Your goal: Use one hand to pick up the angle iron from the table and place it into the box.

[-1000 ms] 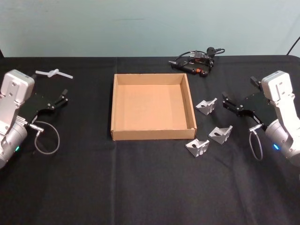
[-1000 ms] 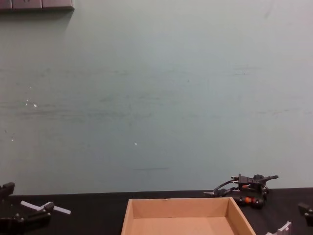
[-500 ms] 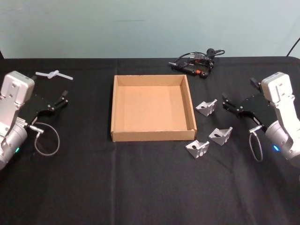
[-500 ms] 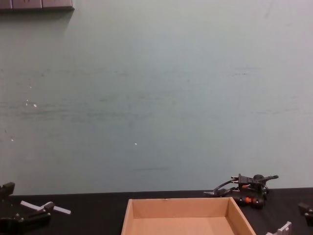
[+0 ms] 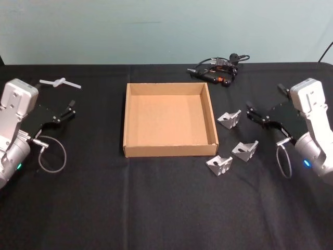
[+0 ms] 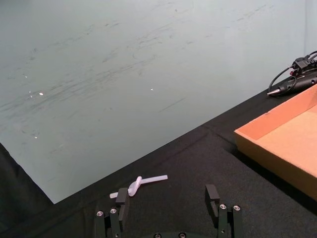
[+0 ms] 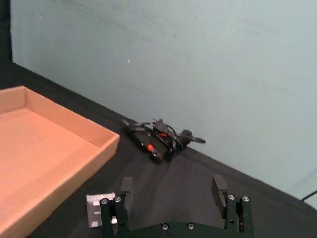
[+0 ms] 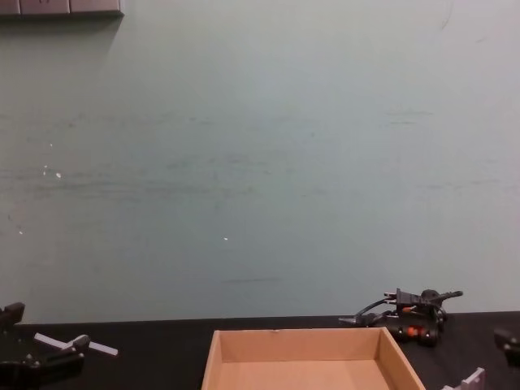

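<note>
Just beside the right gripper [image 5: 265, 99], fingers spread, lies an angle iron [image 5: 229, 119] on the table [image 5: 166, 208]; left gripper [image 6: 167, 193] parked, fingers apart.

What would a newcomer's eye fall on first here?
An empty tan cardboard box sits at the middle of the black table. Three silver angle irons lie just right of it. The right gripper hangs open beside the farthest one; the left gripper is open far left.

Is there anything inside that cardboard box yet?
Nothing: the floor of the box is bare cardboard. The three angle irons lie on the table to its right. Only its near wall's inner face is hidden.
</note>
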Available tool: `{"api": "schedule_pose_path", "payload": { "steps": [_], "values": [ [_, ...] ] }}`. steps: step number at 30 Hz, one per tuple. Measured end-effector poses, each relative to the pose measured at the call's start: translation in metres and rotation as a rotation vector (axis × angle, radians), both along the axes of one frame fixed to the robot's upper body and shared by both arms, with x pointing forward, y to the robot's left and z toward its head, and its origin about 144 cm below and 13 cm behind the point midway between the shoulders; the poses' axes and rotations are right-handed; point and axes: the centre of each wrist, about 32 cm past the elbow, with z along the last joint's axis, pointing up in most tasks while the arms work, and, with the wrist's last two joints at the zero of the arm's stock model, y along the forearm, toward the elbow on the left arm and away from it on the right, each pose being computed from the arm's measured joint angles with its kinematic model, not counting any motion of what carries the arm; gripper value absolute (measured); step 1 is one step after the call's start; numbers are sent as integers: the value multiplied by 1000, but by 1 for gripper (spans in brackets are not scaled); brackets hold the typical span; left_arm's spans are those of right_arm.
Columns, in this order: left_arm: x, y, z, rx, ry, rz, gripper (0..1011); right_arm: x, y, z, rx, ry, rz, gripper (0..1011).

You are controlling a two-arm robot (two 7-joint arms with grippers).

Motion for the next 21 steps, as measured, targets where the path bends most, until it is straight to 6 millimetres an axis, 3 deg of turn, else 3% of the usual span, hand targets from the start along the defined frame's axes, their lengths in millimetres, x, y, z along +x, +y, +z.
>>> {"api": "schedule_pose_path", "payload": {
  "steps": [11,21],
  "values": [
    [0,0,0,0,0,0,1005,-15,-2,25,49,90,45,1000],
    [0,0,0,0,0,0,1005,9,-6,63,59,403,131,1000]
  ]
}}
